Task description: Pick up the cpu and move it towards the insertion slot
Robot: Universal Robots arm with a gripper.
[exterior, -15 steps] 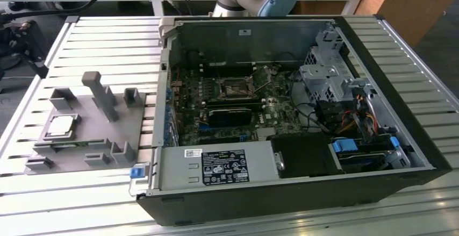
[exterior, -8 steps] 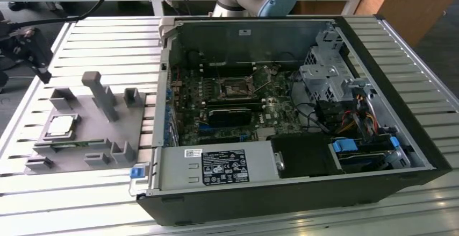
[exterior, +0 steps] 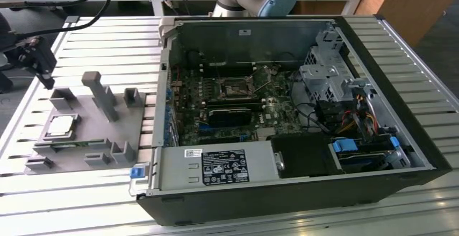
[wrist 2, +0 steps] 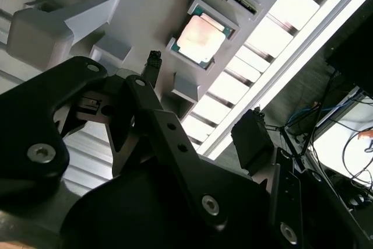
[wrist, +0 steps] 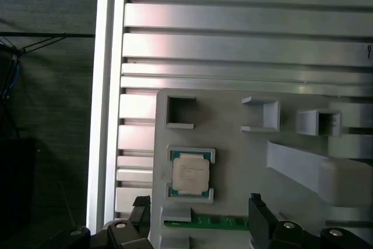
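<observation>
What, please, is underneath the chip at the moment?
The chip sits in a square recess of the grey plastic fixture, which lies on the slatted table. The recess floor beneath it is covered.

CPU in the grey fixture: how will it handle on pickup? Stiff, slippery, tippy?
Probably stiff: the cpu is a thin flat square with a metal lid. Likely slippery: that lid looks smooth and shiny. It lies flat in a pocket of the grey fixture, so it shouldn't roll, but only thin edges offer grip.
</observation>
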